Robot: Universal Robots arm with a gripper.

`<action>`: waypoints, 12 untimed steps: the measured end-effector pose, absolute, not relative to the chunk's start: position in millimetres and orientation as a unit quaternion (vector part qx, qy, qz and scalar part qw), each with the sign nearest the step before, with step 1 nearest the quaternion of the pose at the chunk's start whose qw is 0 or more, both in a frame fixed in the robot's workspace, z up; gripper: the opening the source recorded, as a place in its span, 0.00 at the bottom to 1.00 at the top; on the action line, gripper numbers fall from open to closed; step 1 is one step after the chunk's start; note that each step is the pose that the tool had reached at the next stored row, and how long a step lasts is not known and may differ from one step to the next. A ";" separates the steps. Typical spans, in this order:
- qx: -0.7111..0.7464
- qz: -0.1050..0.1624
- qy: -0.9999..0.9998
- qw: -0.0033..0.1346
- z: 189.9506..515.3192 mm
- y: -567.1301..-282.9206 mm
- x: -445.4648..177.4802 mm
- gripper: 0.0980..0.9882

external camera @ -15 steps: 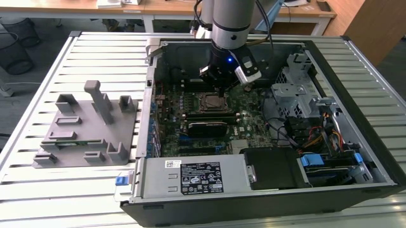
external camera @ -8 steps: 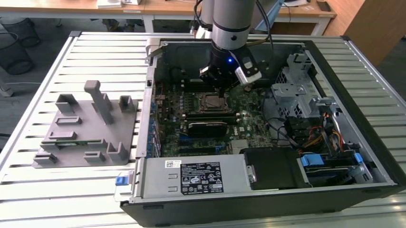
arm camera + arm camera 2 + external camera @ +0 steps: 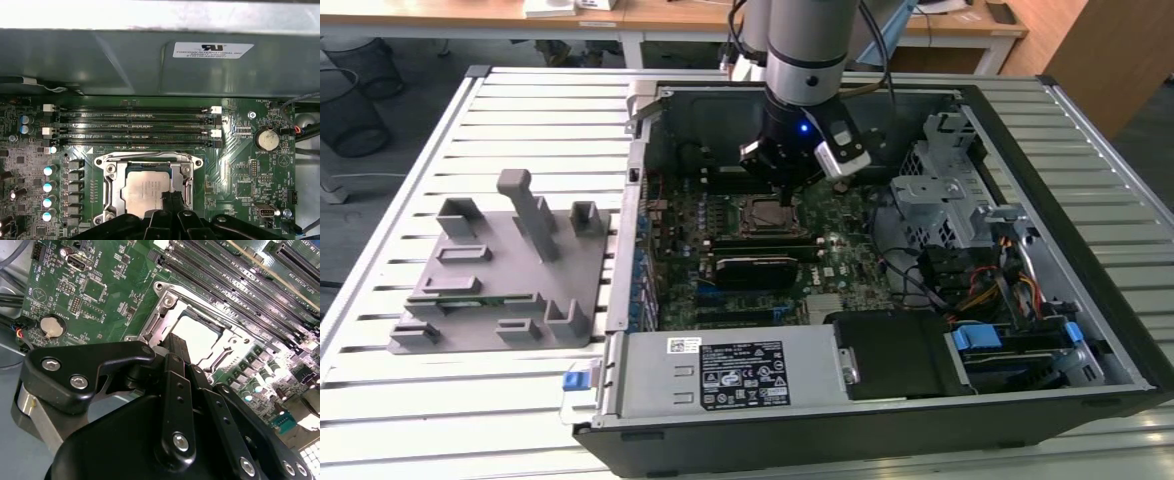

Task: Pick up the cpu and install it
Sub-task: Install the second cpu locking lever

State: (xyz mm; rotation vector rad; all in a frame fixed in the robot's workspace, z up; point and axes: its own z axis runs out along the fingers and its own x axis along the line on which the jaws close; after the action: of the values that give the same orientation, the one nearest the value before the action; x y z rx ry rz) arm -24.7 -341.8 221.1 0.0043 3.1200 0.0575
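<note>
Hovering right over the socket frame (image 3: 148, 186), the gripper (image 3: 170, 200) has its fingers pressed together, holding nothing. The cpu (image 3: 145, 192) already sits in it. Looks light, stiff, fragile underneath; I'd grab its edges only.

The arm (image 3: 803, 50) enters the exterior view at twelve o'clock and hangs close to vertical, its grey tubular section uppermost and the black wrist assembly below. A blue indicator light is lit on the wrist. A small white-and-black unit is mounted on the wrist on the four o'clock side. The pincer (image 3: 783, 197) points straight down. In both wrist views its black linkage bars and bolted finger bases are close together; the fingers (image 3: 171, 202) run side by side, nearly touching, tips narrow.
</note>
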 end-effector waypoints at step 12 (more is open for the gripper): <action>0.001 0.018 1.000 0.010 221.1 -345.3 -23.3 0.01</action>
State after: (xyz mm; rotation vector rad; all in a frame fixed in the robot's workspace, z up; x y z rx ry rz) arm -23.3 -345.3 221.1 0.0044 3.1201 0.0576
